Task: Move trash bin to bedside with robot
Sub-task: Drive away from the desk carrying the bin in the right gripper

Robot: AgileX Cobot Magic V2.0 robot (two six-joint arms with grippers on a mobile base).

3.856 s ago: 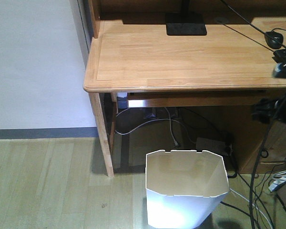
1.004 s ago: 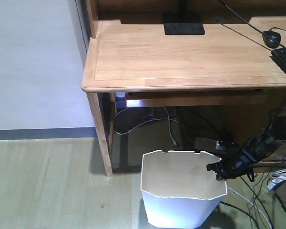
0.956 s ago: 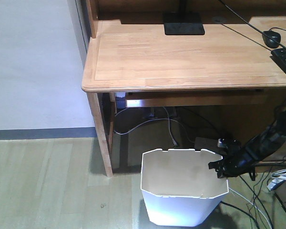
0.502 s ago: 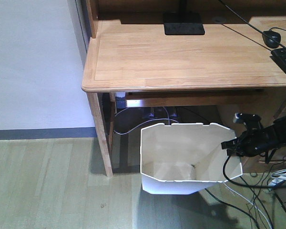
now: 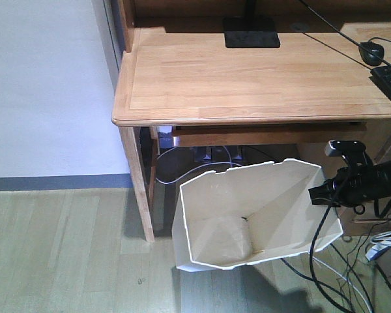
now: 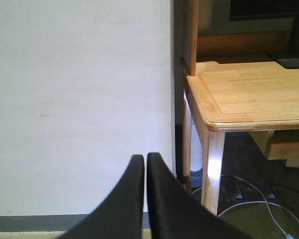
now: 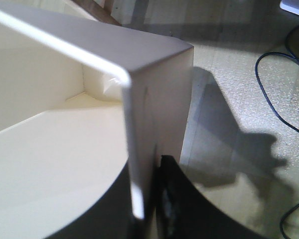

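Right now the trash bin (image 5: 247,208) sits tipped over toward me just in front of the desk (image 5: 247,78), below its front edge and near the left desk leg (image 5: 138,182). Its right rim is raised and its mouth is turned up and forward. Inside I see only cream walls and a cream floor. It is white, thin-walled plastic with cut corners at the rim, narrowing toward the base, which is low at the left; I cannot tell whether it touches the floor (image 5: 65,248). The right gripper (image 5: 317,193) is pinched onto the right rim, one finger on each side of the wall. Black cables (image 5: 326,274) trail beneath it. The left gripper (image 6: 145,184) is closed with nothing in it, facing the white wall (image 6: 79,99).
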